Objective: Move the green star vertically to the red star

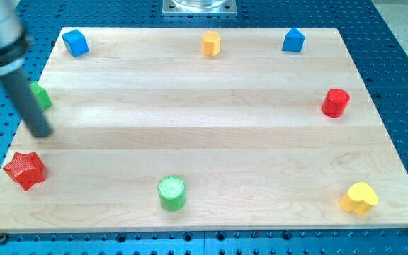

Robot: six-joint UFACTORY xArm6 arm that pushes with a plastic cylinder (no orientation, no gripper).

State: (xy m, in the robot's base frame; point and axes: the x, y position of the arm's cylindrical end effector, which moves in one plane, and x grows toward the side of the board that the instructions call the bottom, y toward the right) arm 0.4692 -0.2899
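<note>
The green star lies near the board's left edge, partly hidden behind my rod. The red star sits at the view's lower left, below the green star. My tip is moving low over the board just below the green star and above the red star, apart from the red star. The rod slants up to the view's upper left.
A blue cube is at the top left, a yellow block at top centre, a blue block at top right. A red cylinder is at right, a yellow heart at bottom right, a green cylinder at bottom centre.
</note>
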